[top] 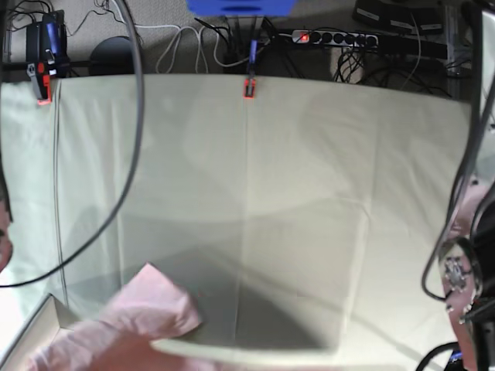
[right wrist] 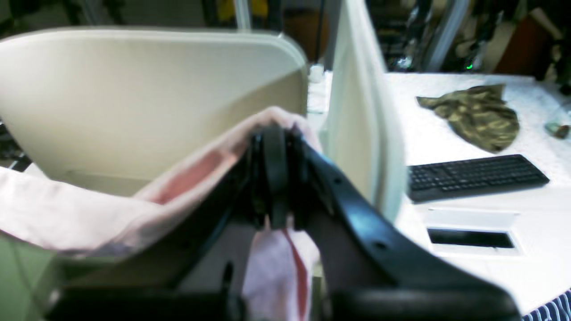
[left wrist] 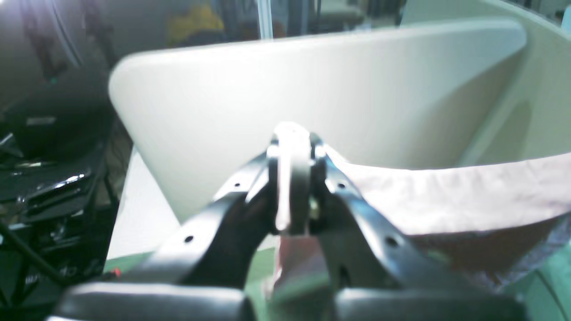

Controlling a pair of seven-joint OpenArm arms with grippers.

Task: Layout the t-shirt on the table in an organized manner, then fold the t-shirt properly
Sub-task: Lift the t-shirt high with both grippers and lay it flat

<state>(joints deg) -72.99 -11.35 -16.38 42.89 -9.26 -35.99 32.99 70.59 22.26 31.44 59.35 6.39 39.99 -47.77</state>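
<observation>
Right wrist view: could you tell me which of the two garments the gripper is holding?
The pink t-shirt, pinched in the right gripper; the olive camouflage one lies loose on the white desk.

You see the t-shirt [top: 151,309] at the table's [top: 294,193] near left corner, clamps [top: 249,87] along the far edge.

A black keyboard [right wrist: 477,176] and crumpled camouflage cloth [right wrist: 475,116] lie on a white desk [right wrist: 468,142].

The t-shirt [top: 147,317] — blurred — runs off the base view's bottom edge.
</observation>
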